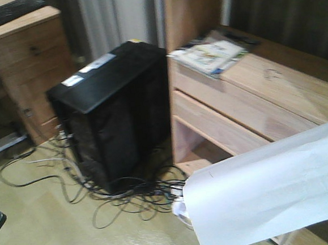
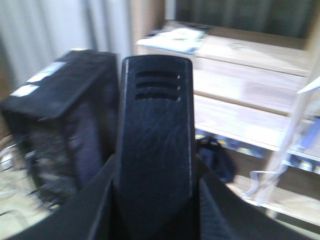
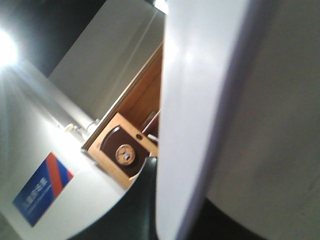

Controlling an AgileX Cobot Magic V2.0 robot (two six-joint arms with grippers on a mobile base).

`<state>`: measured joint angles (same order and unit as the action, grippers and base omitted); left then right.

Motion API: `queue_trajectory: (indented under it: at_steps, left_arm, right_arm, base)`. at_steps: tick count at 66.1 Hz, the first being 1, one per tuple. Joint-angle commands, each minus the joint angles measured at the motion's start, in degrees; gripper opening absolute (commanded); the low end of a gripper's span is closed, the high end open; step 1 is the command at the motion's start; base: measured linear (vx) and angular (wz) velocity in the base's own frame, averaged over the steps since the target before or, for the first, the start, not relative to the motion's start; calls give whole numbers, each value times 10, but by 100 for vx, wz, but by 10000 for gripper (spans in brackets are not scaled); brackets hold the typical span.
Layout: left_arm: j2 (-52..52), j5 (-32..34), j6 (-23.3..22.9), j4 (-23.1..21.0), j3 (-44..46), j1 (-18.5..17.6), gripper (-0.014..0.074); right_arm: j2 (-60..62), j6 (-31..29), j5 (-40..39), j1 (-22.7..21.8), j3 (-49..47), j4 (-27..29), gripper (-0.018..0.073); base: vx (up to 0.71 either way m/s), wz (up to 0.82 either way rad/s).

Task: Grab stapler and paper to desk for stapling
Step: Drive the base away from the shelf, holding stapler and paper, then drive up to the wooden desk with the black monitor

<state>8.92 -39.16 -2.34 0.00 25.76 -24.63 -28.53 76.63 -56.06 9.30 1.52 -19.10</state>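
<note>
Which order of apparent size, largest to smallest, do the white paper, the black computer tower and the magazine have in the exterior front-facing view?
1. paper and computer tower: they look about alike. The paper is nearer the camera, so I do not rank them.
2. magazine: clearly smallest.

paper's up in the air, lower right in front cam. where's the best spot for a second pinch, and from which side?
Pinch the paper at its free left edge, coming from the left, one finger above, one below. The sheet hangs nearly flat, rising toward the right frame edge, and it's thin, so only an edge pinch works. Avoid the curled upper-left corner.
</note>
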Motion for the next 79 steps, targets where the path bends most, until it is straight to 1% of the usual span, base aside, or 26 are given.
queue_trajectory:
  at_steps: [1,50,79]
  left_arm:
    - [6,68,-2,0,17,0,-7]
    - [6,68,-2,0,17,0,-7]
    - [6,68,-2,0,17,0,-7]
  right_arm:
    - [-2,-3,-34,1,1,10,-5]
    - [-2,-3,-34,1,1,10,-5]
    - [-2,-3,-34,1,1,10,-5]
  base:
    - [12,54]
    - [15,66]
    - [15,27]
